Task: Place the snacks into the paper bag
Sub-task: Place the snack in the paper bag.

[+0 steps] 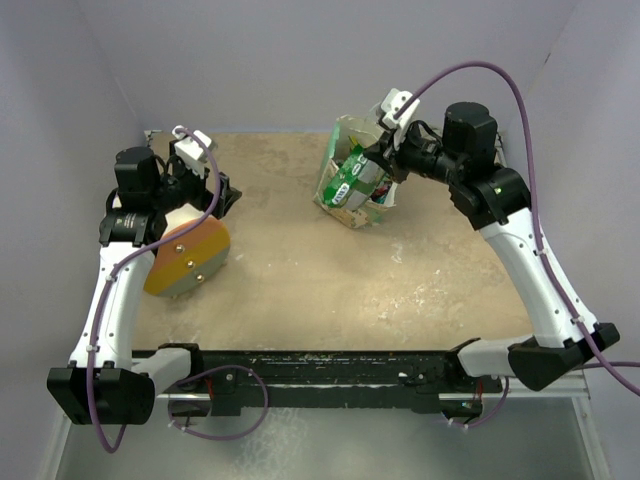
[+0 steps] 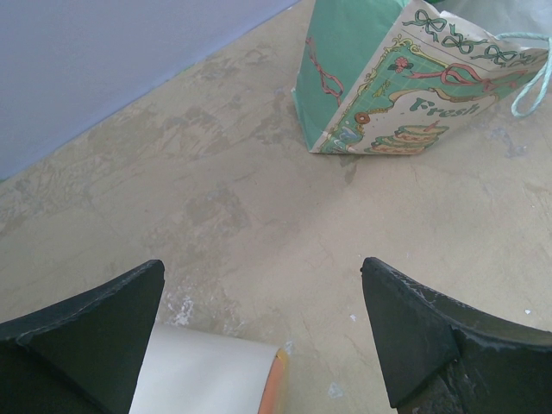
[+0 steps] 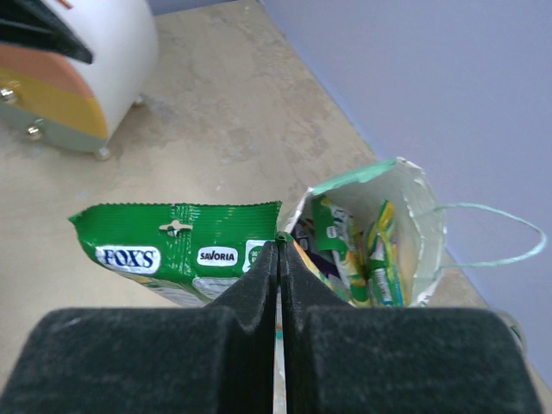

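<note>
The paper bag [image 1: 350, 185] lies tilted at the back of the table, its mouth open; it also shows in the left wrist view [image 2: 388, 78] and the right wrist view [image 3: 414, 216]. Several green and purple snacks [image 3: 362, 250] sit inside it. My right gripper [image 3: 279, 246] is shut on the edge of a green FOXS packet [image 3: 172, 246], held just at the bag's mouth; the packet also shows from above [image 1: 352, 178]. My left gripper [image 2: 263, 302] is open and empty, above the table at the far left [image 1: 222, 195].
A big cream rounded object with an orange end [image 1: 187, 255] lies at the left under my left arm; it also shows in the left wrist view [image 2: 216, 379] and the right wrist view [image 3: 78, 78]. Grey walls close the table's back and sides.
</note>
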Action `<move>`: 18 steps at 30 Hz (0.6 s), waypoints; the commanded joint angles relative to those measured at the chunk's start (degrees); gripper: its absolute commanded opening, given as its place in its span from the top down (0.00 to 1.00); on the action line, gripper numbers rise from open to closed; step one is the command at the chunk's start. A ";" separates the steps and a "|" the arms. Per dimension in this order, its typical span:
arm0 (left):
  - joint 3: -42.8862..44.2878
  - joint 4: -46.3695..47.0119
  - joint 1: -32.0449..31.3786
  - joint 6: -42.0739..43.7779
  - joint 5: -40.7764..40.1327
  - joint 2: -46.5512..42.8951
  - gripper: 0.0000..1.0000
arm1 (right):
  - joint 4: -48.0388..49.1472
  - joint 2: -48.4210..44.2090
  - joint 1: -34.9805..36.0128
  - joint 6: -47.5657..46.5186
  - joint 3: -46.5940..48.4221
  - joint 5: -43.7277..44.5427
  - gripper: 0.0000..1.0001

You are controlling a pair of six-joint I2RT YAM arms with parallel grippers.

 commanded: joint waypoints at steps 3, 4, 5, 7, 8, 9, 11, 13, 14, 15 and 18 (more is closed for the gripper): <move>-0.26 2.50 0.49 0.30 1.69 -0.68 0.01 | 9.94 2.21 -1.67 3.32 5.12 9.82 1.00; -0.27 2.48 0.56 0.27 1.69 -0.77 0.01 | 10.55 2.71 -1.88 3.40 5.27 10.77 1.00; -0.26 2.52 0.50 0.21 1.69 -0.83 0.01 | 11.13 3.08 -2.16 3.56 5.42 11.65 1.00; -0.25 2.47 0.50 0.28 1.70 -0.98 0.01 | 12.57 3.86 -2.54 3.98 5.40 13.26 1.00; -0.22 2.42 0.52 0.35 1.65 -1.03 0.01 | 13.21 4.23 -2.81 4.33 5.45 14.05 1.00; -0.26 2.44 0.52 0.40 1.59 -1.06 0.01 | 13.90 4.61 -3.08 4.59 5.36 14.73 1.00; -0.33 2.40 0.47 0.41 1.56 -1.17 0.01 | 15.35 5.29 -3.66 5.37 5.14 16.28 1.00; -0.43 2.45 0.52 0.47 1.58 -1.29 0.01 | 16.05 5.95 -3.95 6.00 4.87 17.43 1.00; -0.46 2.45 0.47 0.48 1.56 -1.29 0.01 | 16.05 6.29 -4.07 6.16 4.72 17.74 1.00; -0.50 2.45 0.48 0.56 1.55 -1.34 0.01 | 17.15 6.61 -4.07 6.40 4.45 18.08 1.00; -0.59 2.45 0.52 0.75 1.39 -1.35 0.01 | 18.14 7.49 -4.07 7.14 3.36 18.39 1.00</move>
